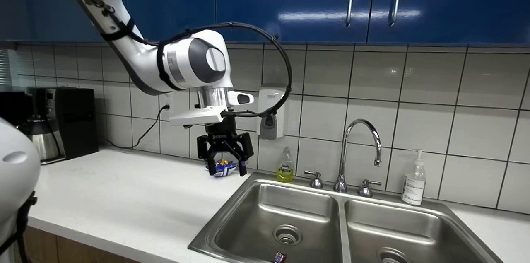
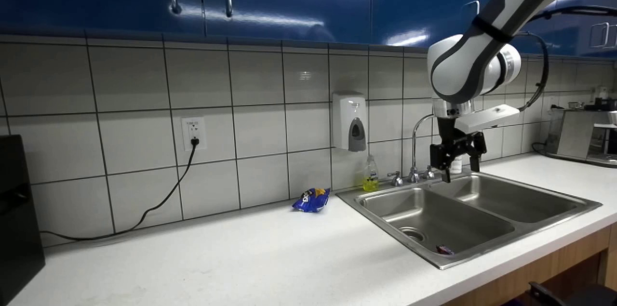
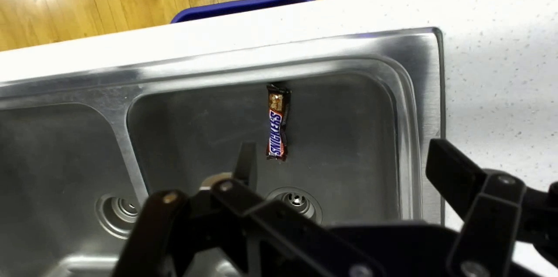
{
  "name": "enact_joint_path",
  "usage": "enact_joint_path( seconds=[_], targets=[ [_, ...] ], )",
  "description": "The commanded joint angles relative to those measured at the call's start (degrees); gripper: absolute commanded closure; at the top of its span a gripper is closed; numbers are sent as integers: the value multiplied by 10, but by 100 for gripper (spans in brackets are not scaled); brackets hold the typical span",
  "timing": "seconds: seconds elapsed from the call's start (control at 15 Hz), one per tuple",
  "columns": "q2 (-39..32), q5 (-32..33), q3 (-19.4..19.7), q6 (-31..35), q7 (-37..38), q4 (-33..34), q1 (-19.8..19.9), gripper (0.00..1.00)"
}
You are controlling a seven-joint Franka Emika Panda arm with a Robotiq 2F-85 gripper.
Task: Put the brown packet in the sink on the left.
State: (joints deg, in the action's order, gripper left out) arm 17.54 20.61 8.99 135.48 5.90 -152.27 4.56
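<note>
The brown packet, a Snickers bar (image 3: 276, 124), lies on the floor of a steel sink basin in the wrist view, above the drain. It shows small in both exterior views (image 1: 280, 257) (image 2: 444, 250), in the left basin (image 1: 306, 225) near its front wall. That basin also shows in the wrist view (image 3: 340, 137), at the right of the divider. My gripper (image 3: 344, 153) is open with nothing between its fingers. It hangs above the sink, well clear of the packet, in both exterior views (image 1: 227, 171) (image 2: 460, 172).
A blue chip bag (image 2: 312, 200) lies on the counter (image 2: 231, 258) left of the sink. A faucet (image 1: 343, 151), a yellow-green soap bottle (image 1: 285, 167) and a pump bottle (image 1: 414, 184) stand behind the basins. Blue cabinets (image 1: 290, 2) hang above.
</note>
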Motion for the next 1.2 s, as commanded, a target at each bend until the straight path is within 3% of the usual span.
enact_joint_path(
  seconds=[0.0,0.4,0.47,1.13],
  targets=[
    [77,-3,-29,-49,9,-33,27,0],
    [150,-16,-35,-100,-2,-53,35,0],
    [104,-16,-32,-77,-7,-33,31,0],
    [128,-17,-32,-86,-8,-44,33,0]
  ],
)
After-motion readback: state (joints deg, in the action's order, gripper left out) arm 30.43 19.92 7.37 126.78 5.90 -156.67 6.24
